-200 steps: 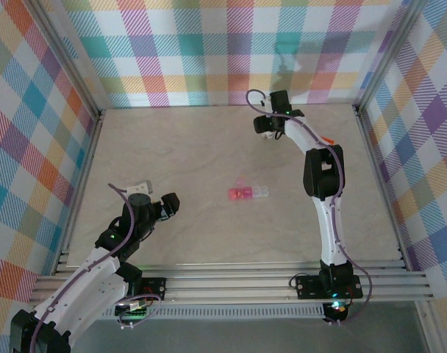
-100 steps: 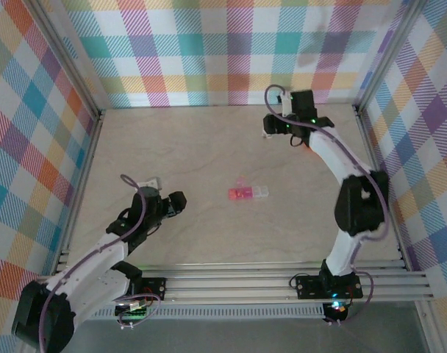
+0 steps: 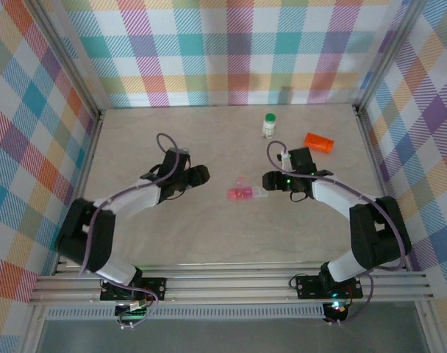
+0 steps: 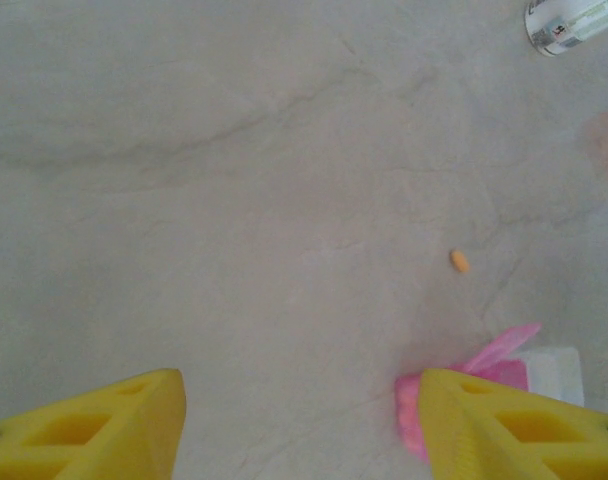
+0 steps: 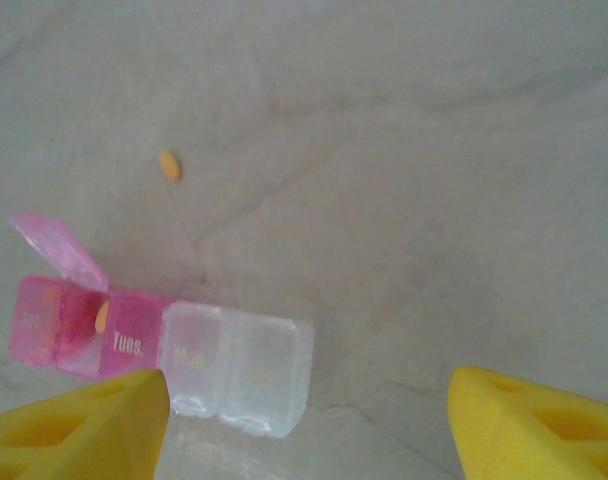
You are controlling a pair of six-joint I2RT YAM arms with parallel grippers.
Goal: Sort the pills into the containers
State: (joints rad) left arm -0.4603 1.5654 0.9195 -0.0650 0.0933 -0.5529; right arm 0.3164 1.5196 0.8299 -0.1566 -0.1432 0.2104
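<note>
loose pill (image 5: 170,166): small orange oblong, lying on the bare table (image 3: 135,140) just beyond the pink end of the pill organiser (image 5: 184,355), not touching it.
handling, pill: judged very light, hard and smooth. Likely to skid or flick away if pinched off-centre. Best taken across its short width, fingertips down to the table surface.
handling, organiser: thin see-through plastic, light. Judged to slide if nudged, so a steadying hold on its clear end may be needed.
organiser, position: mid-table, between the two arms.
organiser, contents: pink compartment next to the end one has its lid (image 5: 56,248) flipped up, with one orange pill (image 5: 101,317) inside. The neighbouring pink cell, marked "Tues.", is closed. The two clear cells look empty, lids down.
white bottle (image 3: 269,125): upright at the far side, green cap on. Contents not visible.
orange vial (image 3: 318,142): on its side, right of the bottle and apart from it. Contents and cap cannot be told.
left end effector (image 4: 304,430): fingers spread wide, nothing between them, low over the table left of the organiser.
right end effector (image 5: 309,430): fingers also wide apart and empty, above the organiser's clear end.
</note>
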